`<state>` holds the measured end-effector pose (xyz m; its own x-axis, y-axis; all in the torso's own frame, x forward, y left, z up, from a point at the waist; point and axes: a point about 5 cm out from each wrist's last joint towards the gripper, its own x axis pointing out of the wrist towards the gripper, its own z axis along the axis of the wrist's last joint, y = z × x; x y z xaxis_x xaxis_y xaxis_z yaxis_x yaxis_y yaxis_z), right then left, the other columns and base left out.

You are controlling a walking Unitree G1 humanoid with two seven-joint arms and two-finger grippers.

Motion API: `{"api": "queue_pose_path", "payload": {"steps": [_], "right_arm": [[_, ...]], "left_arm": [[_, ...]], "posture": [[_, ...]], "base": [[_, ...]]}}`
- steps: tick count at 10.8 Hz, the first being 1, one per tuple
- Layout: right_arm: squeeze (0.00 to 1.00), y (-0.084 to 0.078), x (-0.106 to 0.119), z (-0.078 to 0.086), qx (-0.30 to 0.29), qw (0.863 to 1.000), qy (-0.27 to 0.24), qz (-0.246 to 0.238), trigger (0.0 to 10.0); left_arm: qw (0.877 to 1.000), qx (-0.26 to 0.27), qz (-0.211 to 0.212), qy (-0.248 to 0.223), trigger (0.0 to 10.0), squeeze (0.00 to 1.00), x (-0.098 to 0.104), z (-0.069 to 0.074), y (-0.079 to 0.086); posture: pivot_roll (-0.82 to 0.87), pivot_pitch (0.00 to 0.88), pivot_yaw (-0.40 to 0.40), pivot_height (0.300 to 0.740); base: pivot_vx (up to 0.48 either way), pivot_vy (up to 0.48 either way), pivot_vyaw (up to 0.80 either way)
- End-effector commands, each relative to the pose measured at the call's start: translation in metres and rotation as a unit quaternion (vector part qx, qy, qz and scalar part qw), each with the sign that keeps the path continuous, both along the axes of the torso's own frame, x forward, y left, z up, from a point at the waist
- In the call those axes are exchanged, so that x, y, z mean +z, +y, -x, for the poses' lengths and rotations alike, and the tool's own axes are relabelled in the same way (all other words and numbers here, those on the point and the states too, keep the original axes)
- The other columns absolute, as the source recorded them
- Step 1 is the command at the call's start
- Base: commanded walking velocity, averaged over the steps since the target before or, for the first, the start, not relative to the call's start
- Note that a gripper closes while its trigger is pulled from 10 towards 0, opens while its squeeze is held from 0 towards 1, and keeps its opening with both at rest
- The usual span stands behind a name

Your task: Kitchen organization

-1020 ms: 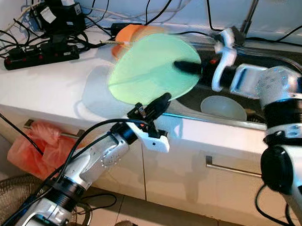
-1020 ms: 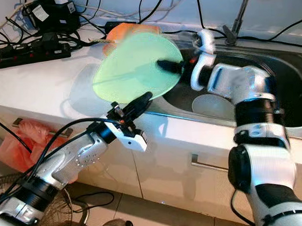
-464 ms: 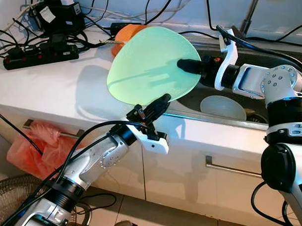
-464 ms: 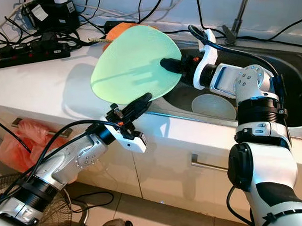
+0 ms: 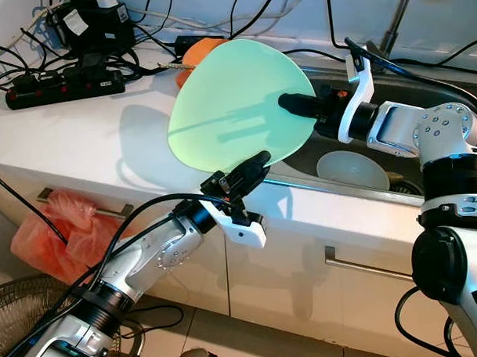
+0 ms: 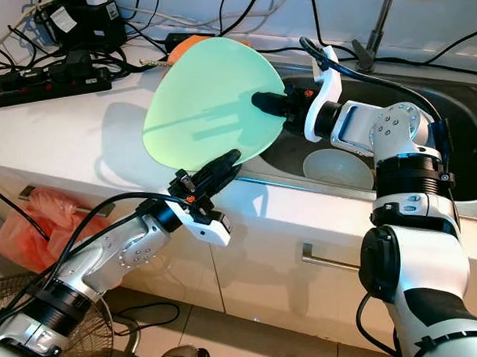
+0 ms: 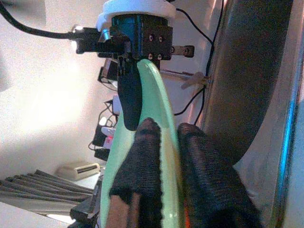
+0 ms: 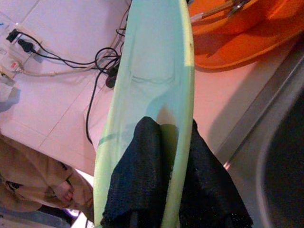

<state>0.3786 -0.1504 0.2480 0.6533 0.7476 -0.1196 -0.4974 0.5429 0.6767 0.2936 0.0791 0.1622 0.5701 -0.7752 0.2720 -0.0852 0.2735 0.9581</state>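
Both hands clamp the green plate (image 5: 232,104) on edge above the table's front edge, right hand (image 5: 292,104) on the right rim and left hand (image 5: 250,164) on the near lower rim, apparently for a handover.

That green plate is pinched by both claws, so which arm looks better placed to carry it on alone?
Probably the right. Its claw grips the plate at the edge nearest the sink, while the left claw pinches the lower rim from in front of the counter.
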Motion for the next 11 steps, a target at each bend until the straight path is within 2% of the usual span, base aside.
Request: {"api": "queue_pose_path", "payload": {"steps": [1, 3, 4, 5, 6, 9, 11], "right_arm": [[0.00, 0.000, -0.004, 0.000, -0.010, 1.000, 0.005, 0.021, 0.0], [0.00, 0.001, -0.006, -0.001, -0.017, 1.000, 0.004, 0.020, 0.0], [0.00, -0.001, -0.009, -0.001, -0.024, 0.999, 0.006, 0.021, 0.0], [0.00, -0.004, -0.010, -0.001, -0.030, 0.999, 0.006, 0.023, 0.0], [0.00, -0.012, -0.010, -0.003, -0.055, 0.998, 0.001, 0.022, 0.0], [0.00, -0.030, -0.008, -0.008, -0.116, 0.993, -0.015, 0.016, 0.0], [0.00, -0.040, -0.007, -0.011, -0.153, 0.988, -0.023, 0.011, 0.0]], "left_arm": [[0.998, -0.021, 0.046, -0.029, 10.0, 1.00, 0.018, 0.002, -0.004], [0.998, -0.031, 0.054, -0.026, 10.0, 1.00, 0.020, 0.003, -0.005], [0.993, -0.064, 0.091, -0.030, 10.0, 1.00, 0.032, 0.008, -0.008], [0.991, -0.070, 0.105, -0.035, 10.0, 1.00, 0.041, 0.008, -0.009], [0.989, -0.069, 0.125, -0.041, 10.0, 1.00, 0.052, 0.007, -0.008], [0.984, -0.049, 0.164, -0.042, 10.0, 1.00, 0.068, 0.005, 0.003], [0.982, -0.044, 0.176, -0.041, 10.0, 1.00, 0.074, 0.005, 0.006]], "posture": [[0.23, 0.041, 0.001, 0.740], [0.23, 0.041, 0.005, 0.740], [0.23, 0.041, 0.005, 0.740], [0.23, 0.040, 0.005, 0.740], [0.23, 0.040, 0.004, 0.740], [0.23, 0.042, 0.006, 0.740], [0.23, 0.042, 0.009, 0.740]], "base": [[0.000, 0.000, 0.00], [0.000, 0.000, 0.00], [0.000, 0.000, 0.00], [0.000, 0.000, 0.00], [0.000, 0.000, 0.00], [0.000, 0.000, 0.00], [0.000, 0.000, 0.00]]}}
